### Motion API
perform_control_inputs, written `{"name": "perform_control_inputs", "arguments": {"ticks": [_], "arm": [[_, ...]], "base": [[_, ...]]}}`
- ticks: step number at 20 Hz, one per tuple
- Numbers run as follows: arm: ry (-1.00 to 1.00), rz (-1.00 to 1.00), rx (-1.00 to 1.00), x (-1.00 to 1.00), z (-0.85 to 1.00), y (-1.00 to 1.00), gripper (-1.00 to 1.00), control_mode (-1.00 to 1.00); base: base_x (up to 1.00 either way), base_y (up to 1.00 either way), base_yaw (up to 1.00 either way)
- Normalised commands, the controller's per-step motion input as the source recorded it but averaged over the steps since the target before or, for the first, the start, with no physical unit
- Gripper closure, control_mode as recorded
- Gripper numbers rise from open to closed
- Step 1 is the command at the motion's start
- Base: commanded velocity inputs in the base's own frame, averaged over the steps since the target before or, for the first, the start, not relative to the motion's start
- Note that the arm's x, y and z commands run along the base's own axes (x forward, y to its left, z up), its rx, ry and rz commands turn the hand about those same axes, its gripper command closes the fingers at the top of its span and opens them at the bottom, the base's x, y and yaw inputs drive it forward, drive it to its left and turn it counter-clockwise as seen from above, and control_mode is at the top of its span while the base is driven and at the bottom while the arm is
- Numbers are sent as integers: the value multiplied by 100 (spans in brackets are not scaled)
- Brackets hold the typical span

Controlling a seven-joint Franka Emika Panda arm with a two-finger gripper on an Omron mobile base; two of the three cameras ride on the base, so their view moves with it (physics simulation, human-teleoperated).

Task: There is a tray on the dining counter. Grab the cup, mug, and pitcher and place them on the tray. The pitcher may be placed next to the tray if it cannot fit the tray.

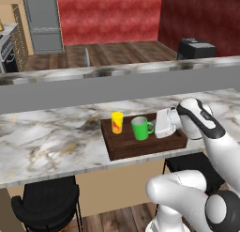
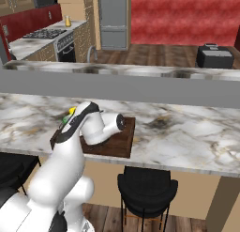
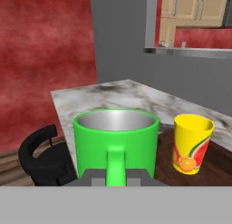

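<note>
Marble worktop (image 1: 47,137) carried the tray (image 1: 136,149); cup (image 1: 117,122) stood on it, and mug was held just above it. Tool (image 3: 116,175) was clamped on the mug's handle, apparently steadying placement.

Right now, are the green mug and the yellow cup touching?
Apart. The left base view shows bare tray wood between the mug and the cup.
</note>
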Motion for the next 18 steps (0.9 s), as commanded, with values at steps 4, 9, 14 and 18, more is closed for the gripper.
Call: {"name": "perform_control_inputs", "arguments": {"ticks": [4,9,14,18], "arm": [[2,5,0,14,-17,0,100,-100],[2,5,0,4,-13,0,100,-100],[1,1,0,6,-9,6,100,-100],[0,0,0,12,-6,12,100,-100]], "base": [[0,0,0],[0,0,0],[0,0,0],[0,0,0]]}}
